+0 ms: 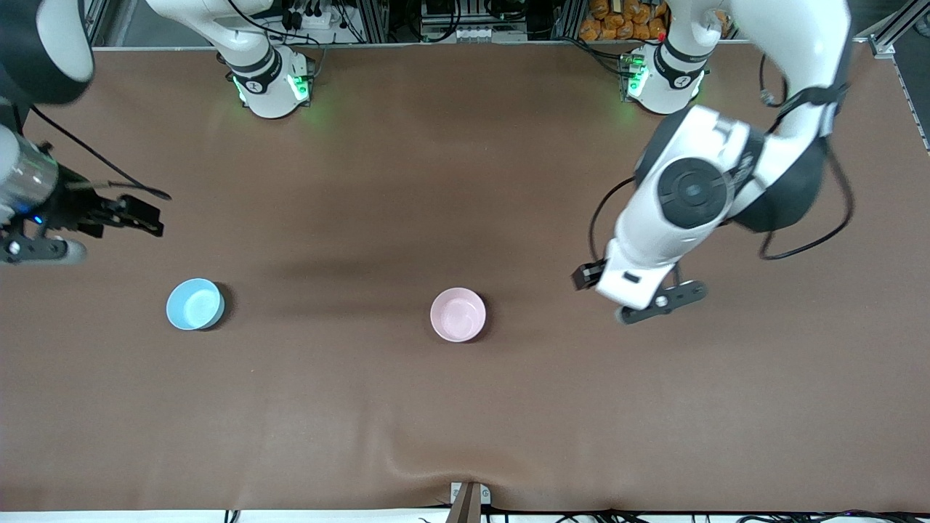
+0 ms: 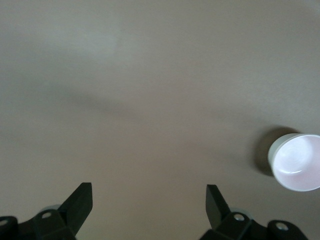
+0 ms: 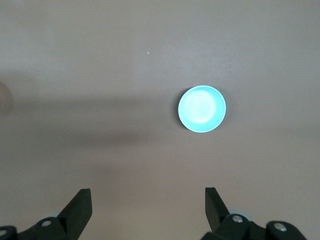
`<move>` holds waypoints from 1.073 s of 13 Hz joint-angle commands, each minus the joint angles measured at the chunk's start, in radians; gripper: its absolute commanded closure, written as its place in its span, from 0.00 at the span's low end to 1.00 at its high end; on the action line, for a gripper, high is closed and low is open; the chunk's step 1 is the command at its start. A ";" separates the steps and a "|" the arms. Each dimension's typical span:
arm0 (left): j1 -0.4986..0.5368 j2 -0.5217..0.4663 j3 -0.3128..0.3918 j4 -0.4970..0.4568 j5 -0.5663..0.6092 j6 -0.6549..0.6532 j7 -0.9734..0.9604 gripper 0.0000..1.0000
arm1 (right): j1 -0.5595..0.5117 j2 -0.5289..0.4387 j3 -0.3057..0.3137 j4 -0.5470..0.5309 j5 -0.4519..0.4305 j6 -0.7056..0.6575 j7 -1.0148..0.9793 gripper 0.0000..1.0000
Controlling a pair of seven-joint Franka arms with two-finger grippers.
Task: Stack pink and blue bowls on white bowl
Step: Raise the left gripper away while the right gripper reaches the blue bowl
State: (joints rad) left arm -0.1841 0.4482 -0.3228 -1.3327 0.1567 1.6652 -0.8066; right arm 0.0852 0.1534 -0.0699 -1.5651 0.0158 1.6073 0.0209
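The sky-blue bowl (image 1: 195, 303) sits toward the right arm's end of the table and also shows in the right wrist view (image 3: 202, 108). The pale pink bowl (image 1: 458, 314) sits mid-table. It also shows at the edge of the left wrist view. My left gripper (image 1: 657, 301) (image 2: 149, 192) is open and empty over bare table, toward the left arm's end from the pink bowl. My right gripper (image 1: 36, 250) (image 3: 148, 196) is open and empty over the table near the blue bowl.
The brown table mat (image 1: 465, 407) has a small wrinkle at its front edge (image 1: 407, 457). The arm bases (image 1: 269, 83) (image 1: 661, 80) stand along the table's back edge.
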 commanded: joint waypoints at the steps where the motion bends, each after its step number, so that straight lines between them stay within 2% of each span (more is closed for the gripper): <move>1: 0.049 -0.097 -0.002 -0.046 0.020 -0.025 0.093 0.00 | -0.056 0.128 -0.002 0.037 0.006 0.006 -0.013 0.00; 4: 0.121 -0.160 -0.007 -0.046 0.017 -0.061 0.220 0.00 | -0.094 0.244 -0.004 0.045 -0.003 0.061 -0.030 0.00; 7: 0.137 -0.201 -0.007 -0.056 0.003 -0.108 0.221 0.00 | -0.175 0.352 -0.004 0.025 -0.004 0.135 -0.163 0.00; 9: 0.141 -0.213 -0.005 -0.056 0.004 -0.128 0.231 0.00 | -0.188 0.365 -0.004 -0.027 -0.002 0.189 -0.196 0.00; 12: 0.199 -0.230 -0.008 -0.053 0.004 -0.136 0.279 0.00 | -0.193 0.361 -0.004 -0.134 -0.002 0.342 -0.231 0.00; 14: 0.206 -0.255 -0.007 -0.052 0.001 -0.147 0.297 0.00 | -0.205 0.360 -0.004 -0.154 -0.002 0.378 -0.251 0.00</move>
State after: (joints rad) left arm 0.0039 0.2430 -0.3237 -1.3597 0.1584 1.5335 -0.5346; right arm -0.1039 0.5420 -0.0814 -1.6760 0.0148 1.9531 -0.1983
